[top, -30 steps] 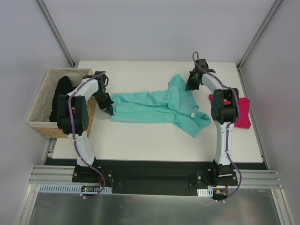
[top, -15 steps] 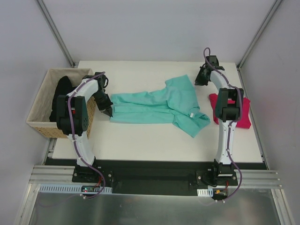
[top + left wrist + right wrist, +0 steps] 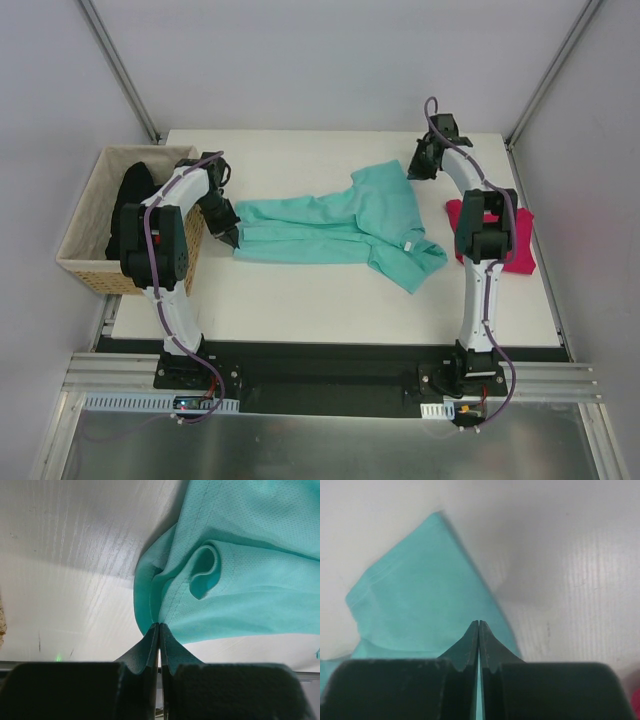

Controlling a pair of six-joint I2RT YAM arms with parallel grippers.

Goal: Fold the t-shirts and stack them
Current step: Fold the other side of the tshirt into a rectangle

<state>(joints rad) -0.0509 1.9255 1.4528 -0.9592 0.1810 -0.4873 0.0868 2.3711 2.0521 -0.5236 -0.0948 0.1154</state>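
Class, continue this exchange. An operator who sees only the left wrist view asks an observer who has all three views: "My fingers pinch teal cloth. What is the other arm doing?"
Observer: The right gripper is shut but empty, beside the same teal t-shirt, near its far right corner.
Operator: Are there other shirts on the table?
Observer: Yes, a magenta t-shirt lies at the right side, partly hidden by the right arm.
Operator: What is beside my arm?
Observer: A woven basket with black cloth inside.
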